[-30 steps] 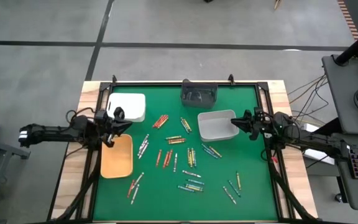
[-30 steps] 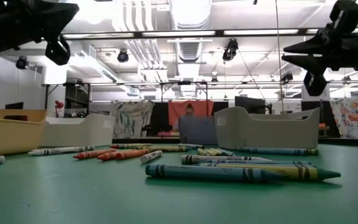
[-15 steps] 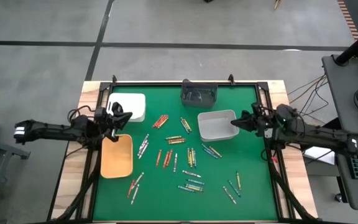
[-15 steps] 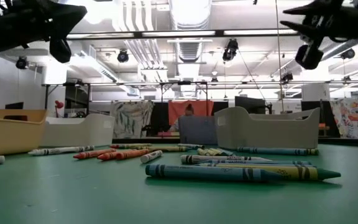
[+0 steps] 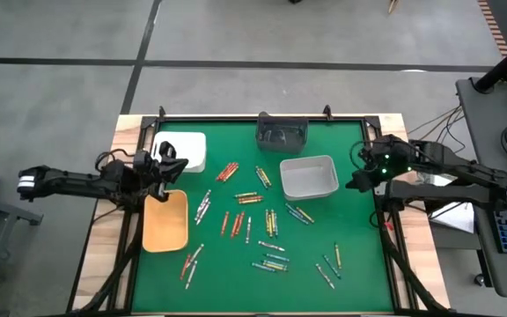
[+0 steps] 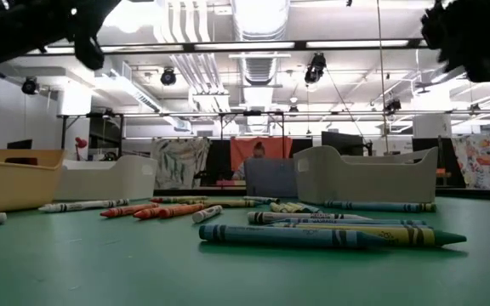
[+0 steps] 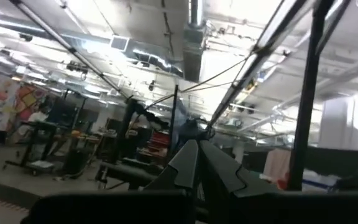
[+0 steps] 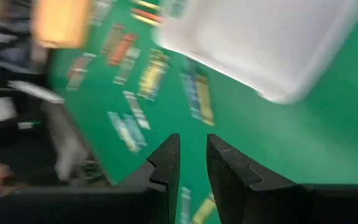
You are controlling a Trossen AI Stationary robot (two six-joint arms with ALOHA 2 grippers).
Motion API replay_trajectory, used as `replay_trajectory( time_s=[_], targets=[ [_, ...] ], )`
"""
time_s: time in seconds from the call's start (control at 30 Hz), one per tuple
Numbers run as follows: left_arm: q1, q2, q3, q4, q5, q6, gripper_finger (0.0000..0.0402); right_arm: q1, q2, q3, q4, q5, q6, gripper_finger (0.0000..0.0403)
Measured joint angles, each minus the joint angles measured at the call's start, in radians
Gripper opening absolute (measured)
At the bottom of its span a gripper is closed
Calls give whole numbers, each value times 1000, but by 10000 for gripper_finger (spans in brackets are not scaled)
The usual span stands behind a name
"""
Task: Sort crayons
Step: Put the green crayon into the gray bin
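With the crayons [image 5: 262,218] scattered loose on the green mat [image 5: 350,282], the left gripper [image 5: 167,169] closed and empty beside the orange tray [image 5: 165,220], and the right gripper [image 5: 359,180] slightly parted and empty beside the white bin [image 5: 308,176], a between-picks step is judged, so 1 crayon must next be reached.

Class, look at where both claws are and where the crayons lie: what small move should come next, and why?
Probably the right claw should swing back over the mat and come down on a nearby crayon. It holds nothing and hangs at the mat's right edge beside the grey bin, while the crayons lie loose and unsorted.
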State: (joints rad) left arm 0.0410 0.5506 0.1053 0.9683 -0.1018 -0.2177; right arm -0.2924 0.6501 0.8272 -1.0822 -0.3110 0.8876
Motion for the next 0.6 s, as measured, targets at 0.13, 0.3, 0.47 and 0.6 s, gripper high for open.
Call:
replay_trajectory(
  time_s=[0.13,0.3,0.47,0.6],
  targets=[
    [-1,32,95,-125,-28,34,0,-1,30,11,-82,8,2,68],
    [0,110,193,-184,-219,-11,0,2,53,-2,-92,6,-73,68],
    [-1,198,267,-227,-147,23,0,2,91,-5,-86,130,-148,68],
    [-1,272,298,-316,65,88,0,2,134,-5,-87,207,-177,68]
  ],
)
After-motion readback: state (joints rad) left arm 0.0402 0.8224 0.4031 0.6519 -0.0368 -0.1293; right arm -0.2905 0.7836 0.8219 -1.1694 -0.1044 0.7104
